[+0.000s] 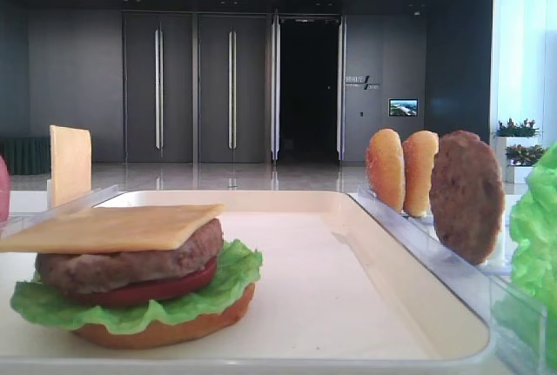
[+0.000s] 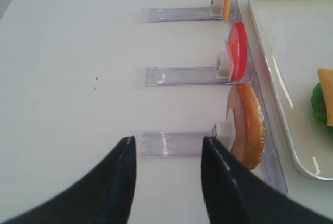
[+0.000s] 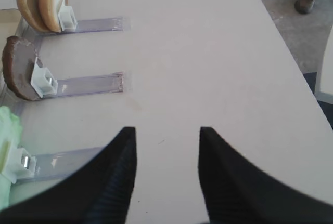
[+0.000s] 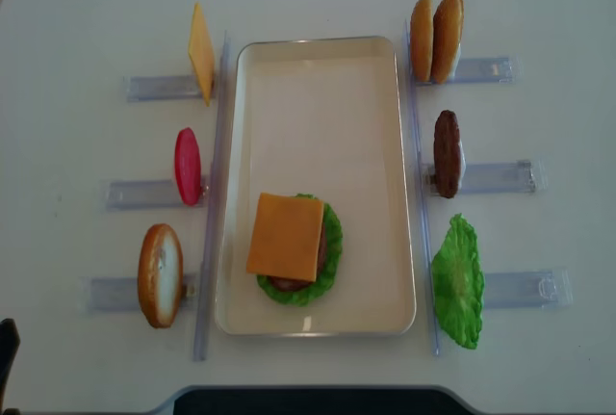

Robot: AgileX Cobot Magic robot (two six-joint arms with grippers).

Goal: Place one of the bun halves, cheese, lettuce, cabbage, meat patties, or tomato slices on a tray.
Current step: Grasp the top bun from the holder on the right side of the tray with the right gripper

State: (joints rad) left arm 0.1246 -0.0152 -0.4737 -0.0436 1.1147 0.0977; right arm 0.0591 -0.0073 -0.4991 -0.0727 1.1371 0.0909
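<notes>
Left wrist view: left claw (image 2: pixel 167 154) spread, empty, facing racked bun top (image 2: pixel 248 125); grab next, cap stack on tray (image 4: pixel 318 59).

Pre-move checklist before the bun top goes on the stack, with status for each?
1. Stack on the tray complete up to the cheese: ok, with base, lettuce, tomato and patty beneath.
2. Cheese top bare for the bun: ok.
3. Bun top upright in its rack slot by the left gripper: ok.
4. Left jaws open and holding nothing: ok.
5. Right gripper holding nothing, over bare table: ok.
6. Cheese square on the patty: not ok, it overhangs to one side.
</notes>
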